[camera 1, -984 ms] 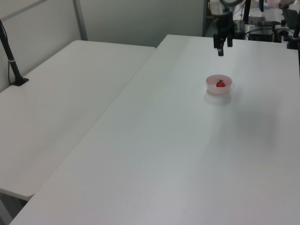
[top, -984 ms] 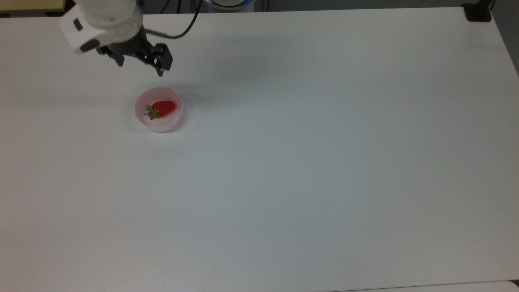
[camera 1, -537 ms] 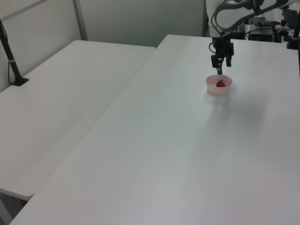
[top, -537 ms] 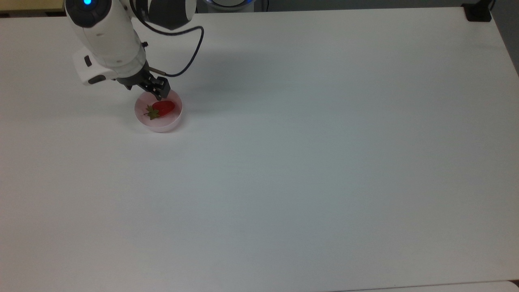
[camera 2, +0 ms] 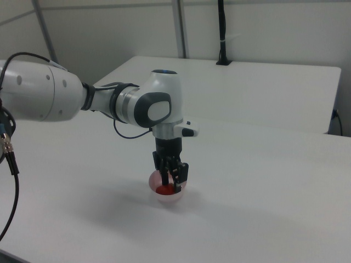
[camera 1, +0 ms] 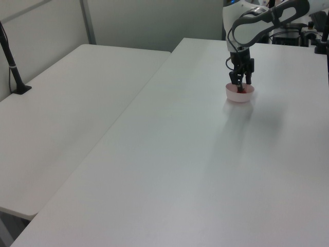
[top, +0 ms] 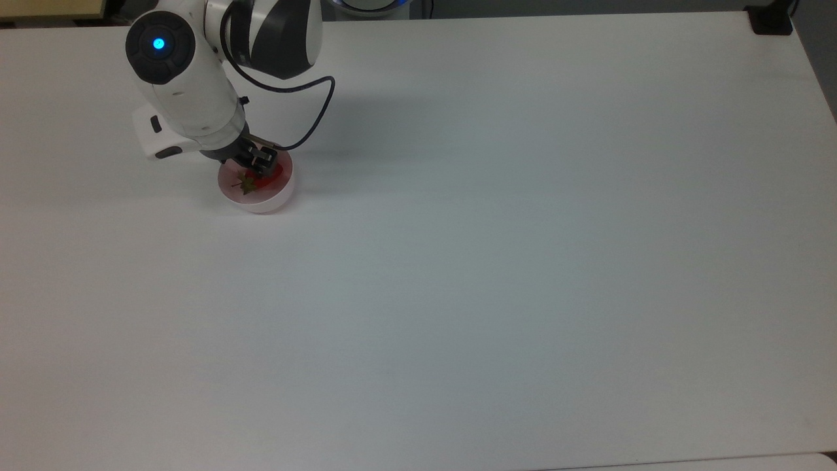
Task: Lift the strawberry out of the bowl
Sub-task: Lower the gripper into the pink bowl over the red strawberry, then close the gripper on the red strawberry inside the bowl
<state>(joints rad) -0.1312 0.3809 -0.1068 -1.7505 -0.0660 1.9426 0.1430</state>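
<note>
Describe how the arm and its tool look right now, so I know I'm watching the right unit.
White rounded arm with dark grey joint bands and a black end cap lit blue. A thin black cable loops beside the wrist. The tool is black, with two fingers.

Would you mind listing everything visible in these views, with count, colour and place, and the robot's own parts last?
bowl: one, pale pink, on the near white table, toward the top view's upper left.
strawberry: one, red with green cap, lying inside the bowl.
tables: two, white, side by side; the bowl's table is on the left view's right.
black post: one, standing on the other table, at the left view's left edge.
arm: one, white with dark joints, reaching down over the bowl.
end effector: one, black, lowered into the bowl, open around the strawberry.
</note>
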